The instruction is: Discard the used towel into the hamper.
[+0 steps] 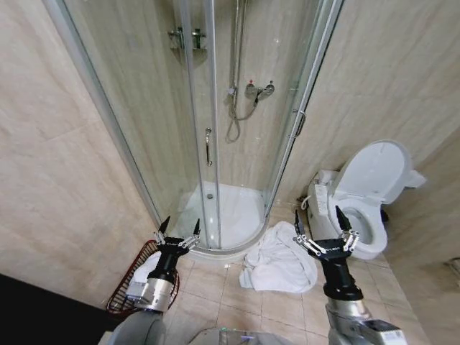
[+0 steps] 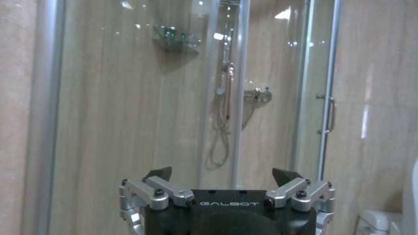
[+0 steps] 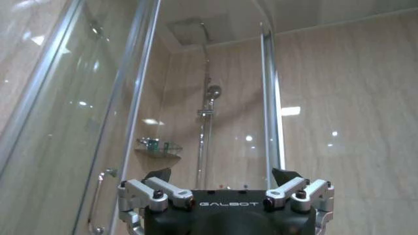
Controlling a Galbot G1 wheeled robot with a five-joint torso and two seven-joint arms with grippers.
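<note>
The towel is seen crumpled on the floor, without clear long axis; the hamper stands upright; the left pincer and right pincer are spread wide, empty.

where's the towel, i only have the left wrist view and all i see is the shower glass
Observer: The white towel lies crumpled on the floor tiles between the shower base and the toilet.
Operator: and the hamper
Observer: The hamper stands on the floor by the wall, under the left gripper, with something white inside.
Operator: right arm holding anything
Observer: No, the right gripper is open and empty, raised above the towel's edge.
</note>
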